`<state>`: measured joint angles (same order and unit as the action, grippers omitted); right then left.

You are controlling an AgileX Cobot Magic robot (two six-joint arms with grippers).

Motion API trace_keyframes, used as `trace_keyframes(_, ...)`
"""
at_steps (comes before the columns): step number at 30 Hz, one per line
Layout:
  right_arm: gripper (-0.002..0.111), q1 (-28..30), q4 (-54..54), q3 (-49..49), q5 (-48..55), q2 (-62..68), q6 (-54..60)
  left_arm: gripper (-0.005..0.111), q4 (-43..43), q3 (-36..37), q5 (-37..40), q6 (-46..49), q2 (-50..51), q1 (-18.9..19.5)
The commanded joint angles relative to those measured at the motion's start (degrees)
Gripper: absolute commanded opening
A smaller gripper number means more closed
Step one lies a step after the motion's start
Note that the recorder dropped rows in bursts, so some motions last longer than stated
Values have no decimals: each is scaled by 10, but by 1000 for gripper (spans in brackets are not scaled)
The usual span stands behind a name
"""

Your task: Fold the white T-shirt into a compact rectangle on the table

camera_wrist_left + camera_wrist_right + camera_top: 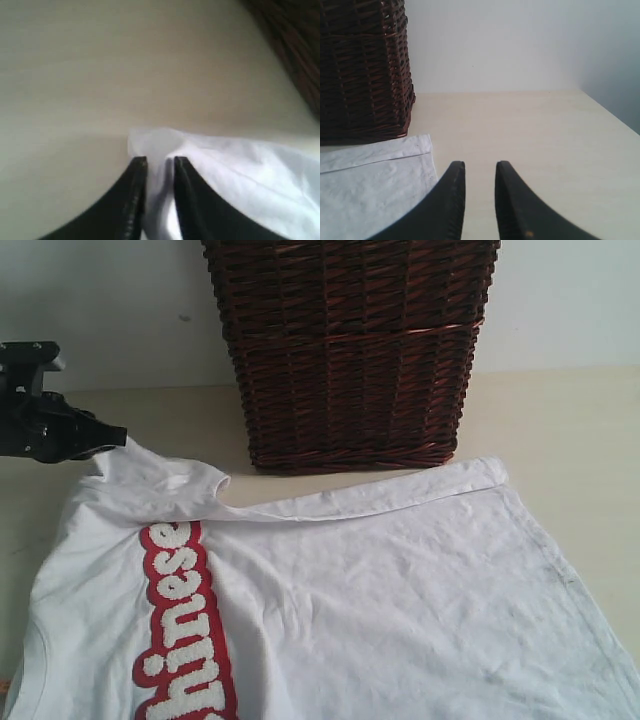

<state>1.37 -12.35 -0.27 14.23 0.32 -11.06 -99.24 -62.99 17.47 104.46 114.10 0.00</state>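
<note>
Left claw [160, 159]: low over the worktop, off the basket's left side in the exterior view. Its jaws stand a narrow gap apart with a fold of sleeve cloth in the gap. Whether they press on the cloth, I cannot tell.
Right claw [480, 164]: jaws a narrow gap apart with nothing between them. It hangs high and nearly level, well back toward the near side from the shirt corner that lies by the basket's foot, and it is out of the exterior view.
White T-shirt [400, 600]: spread flat and a little creased on the worktop in front of the basket, reaching out of frame at the near edge.
Red band [185, 630]: runs across the chest with puffy white letters, on the part of the shirt left of the basket and nearer the camera.
Sleeve [150, 475]: rises in a small peak to the left claw's tip, left of the basket's foot.
Far edge of shirt [360, 502]: turned over in a narrow fold, ending at a corner just beside the basket's right front foot.
Worktop [580, 440]: pale cream, bare on both sides of the basket.
Basket [350, 350]: dark brown wicker, upright on the worktop behind the shirt.
Wall [100, 300]: plain and pale, behind the basket.
</note>
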Motion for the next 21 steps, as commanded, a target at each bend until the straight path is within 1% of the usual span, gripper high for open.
trace_keyframes(1, 23, -1, 1, 3, -3, -3, 4, 68, -7, -5, -15, -26, 16, 1)
trace_keyframes(2, 23, -1, 1, 3, -3, -3, 4, 74, -7, -5, -34, -57, 19, 0)
trace_keyframes(3, 23, -1, 1, 3, -3, -3, 4, 77, -7, -5, -65, -88, 20, 0)
trace_keyframes(6, 23, -1, 1, 3, -3, -3, 4, 75, -7, -28, -78, -89, 18, 0)
trace_keyframes(8, 23, -1, 1, 3, -3, -3, 4, 75, -7, -43, -28, -89, 0, 1)
trace_keyframes(9, 23, -1, 1, 3, -3, -3, 4, 74, -7, -43, 43, -89, -15, 1)
trace_keyframes(11, 23, -1, 1, 3, -3, -3, 4, 68, -5, -43, 105, -89, -21, -3)
trace_keyframes(12, 23, -1, 1, 3, -3, -3, 4, 63, -7, -46, 117, -89, -20, -9)
trace_keyframes(16, 23, -1, 1, 3, -3, -3, 4, 32, -2, -53, 112, -87, 29, -33)
trace_keyframes(18, 23, -1, 1, 3, -3, -3, 4, 31, 9, -64, 115, -93, 49, -41)
trace_keyframes(21, 23, -1, 1, 3, -3, -3, 4, 38, 12, -83, 124, -94, 66, -51)
